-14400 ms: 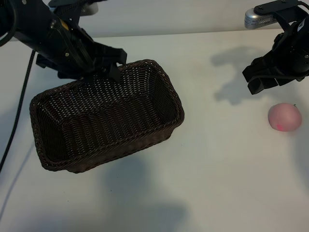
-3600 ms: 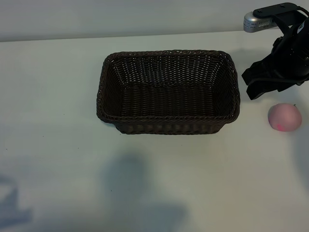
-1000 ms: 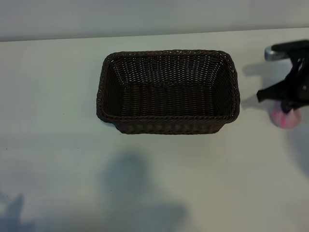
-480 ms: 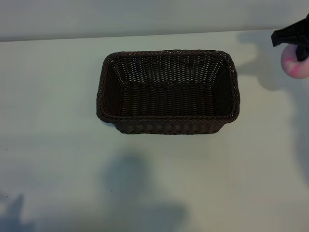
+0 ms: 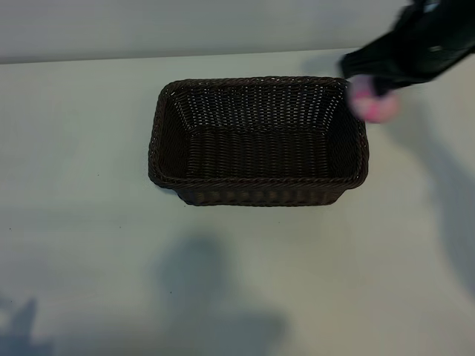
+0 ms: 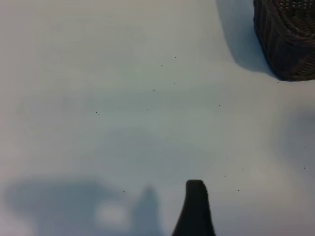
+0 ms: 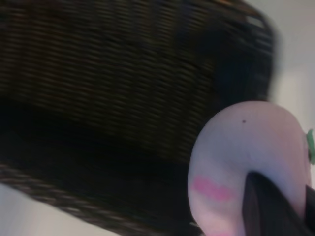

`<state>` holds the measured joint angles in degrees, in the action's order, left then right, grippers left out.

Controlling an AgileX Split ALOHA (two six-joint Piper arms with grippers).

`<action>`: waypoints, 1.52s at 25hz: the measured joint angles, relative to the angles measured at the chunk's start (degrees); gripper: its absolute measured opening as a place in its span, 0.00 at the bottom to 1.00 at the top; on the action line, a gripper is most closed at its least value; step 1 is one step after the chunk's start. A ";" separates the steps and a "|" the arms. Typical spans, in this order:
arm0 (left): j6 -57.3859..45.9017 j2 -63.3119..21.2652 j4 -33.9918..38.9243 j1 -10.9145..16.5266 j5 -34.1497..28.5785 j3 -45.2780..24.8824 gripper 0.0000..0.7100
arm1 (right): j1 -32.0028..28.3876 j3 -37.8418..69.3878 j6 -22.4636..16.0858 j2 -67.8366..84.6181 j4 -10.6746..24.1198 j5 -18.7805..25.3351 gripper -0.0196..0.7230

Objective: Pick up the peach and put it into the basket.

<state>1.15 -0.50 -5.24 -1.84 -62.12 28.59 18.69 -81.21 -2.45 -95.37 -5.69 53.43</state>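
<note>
The dark-brown woven basket (image 5: 256,180) stands in the middle of the white table. My right gripper (image 5: 375,93) is shut on the pale-pink peach (image 5: 373,105) and holds it in the air at the basket's far right corner, over the rim. The right wrist view shows the peach (image 7: 246,157) close up with its deeper pink blotch. A dark fingertip (image 7: 268,209) presses on it, and the basket's (image 7: 123,73) weave lies beneath. My left gripper is outside the exterior view. Its wrist view shows one fingertip (image 6: 195,201) above bare table, with nothing held.
A corner of the basket (image 6: 288,34) shows far off in the left wrist view. White table (image 5: 312,282) lies on all sides of the basket, with arm shadows across its front.
My right gripper has lifted the peach off the table at the right. It has carried the peach up and left to the basket's far right corner.
</note>
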 joint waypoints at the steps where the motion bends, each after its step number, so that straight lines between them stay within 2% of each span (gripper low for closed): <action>1: 0.00 0.00 0.00 0.00 0.00 0.00 0.83 | 1.69 -0.05 0.00 -0.28 -0.15 -1.05 0.09; 6: 0.00 0.00 0.00 0.00 0.00 0.00 0.83 | 6.39 -1.81 -0.59 -4.53 -0.49 -3.07 0.09; 20: 0.00 0.00 -0.05 0.00 0.00 0.00 0.83 | 7.00 -5.16 -0.14 -19.83 -0.27 -4.90 0.09; 23: 0.00 0.00 -0.05 0.00 0.00 0.00 0.83 | 7.00 -5.16 0.08 -20.69 -0.27 -4.90 0.12; 25: 0.00 0.00 -0.05 0.00 0.00 0.00 0.83 | 7.00 -5.54 0.13 -20.69 -0.27 -4.92 0.22; 27: 0.00 0.00 -0.05 0.00 0.00 0.00 0.83 | 7.00 -6.35 0.21 -20.69 -0.27 -4.49 0.36; 30: 0.00 0.00 -0.11 0.00 0.00 0.00 0.83 | 7.00 -7.84 1.44 -20.69 -0.53 -2.91 0.67; 33: -0.02 0.00 -0.11 0.00 0.00 0.00 0.83 | 7.00 -9.87 2.12 -20.69 -1.64 -0.25 0.90; 35: -0.02 0.00 -0.11 0.00 -0.07 0.00 0.83 | 7.00 -11.99 2.75 -20.64 -2.53 2.09 0.97; 38: -0.02 0.00 -0.11 0.00 -0.07 0.00 0.83 | 7.04 -16.63 3.01 -20.59 -2.69 6.02 0.97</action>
<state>1.12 -0.50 -5.34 -1.84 -62.19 28.59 25.74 -97.84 0.56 -115.96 -8.38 59.45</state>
